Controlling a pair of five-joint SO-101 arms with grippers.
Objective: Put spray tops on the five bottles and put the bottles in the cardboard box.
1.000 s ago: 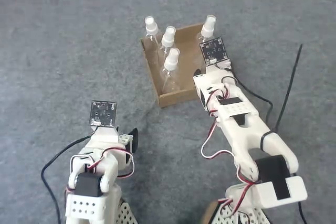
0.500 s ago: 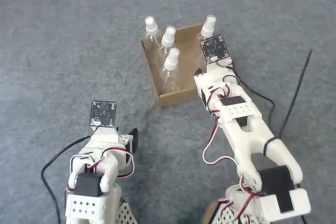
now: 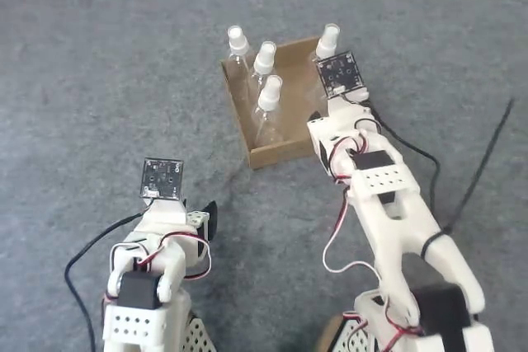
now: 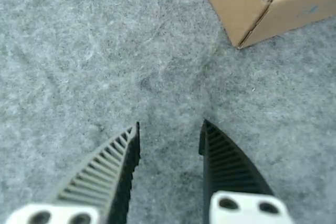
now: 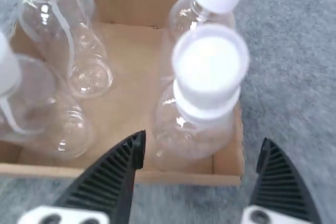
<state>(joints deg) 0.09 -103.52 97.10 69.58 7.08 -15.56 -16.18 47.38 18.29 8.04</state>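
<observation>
The cardboard box (image 3: pixel 266 154) sits mid-table on grey carpet. Clear bottles with white spray tops stand upright in it: tops at the far left (image 3: pixel 238 39), the middle (image 3: pixel 265 57), the front (image 3: pixel 270 91) and the far right (image 3: pixel 328 39). My right gripper (image 5: pixel 202 141) is open at the box's right side. Its fingers (image 5: pixel 113 177) straddle another capped bottle (image 5: pixel 210 66) in the box's near right corner, not touching it. Above bare carpet, my left gripper (image 4: pixel 170 125) is open and holds nothing, with the box's corner (image 4: pixel 247 14) ahead of it.
Grey carpet covers the whole table, with open room to the left of the box and in front of it. A black cable (image 3: pixel 478 179) trails along the right side, next to the right arm (image 3: pixel 388 195). The left arm (image 3: pixel 157 261) stands at the near left.
The right arm's rear links have swung toward the lower right, and its wrist has edged slightly right beside the box. The cable moved with it. The left arm has stayed still.
</observation>
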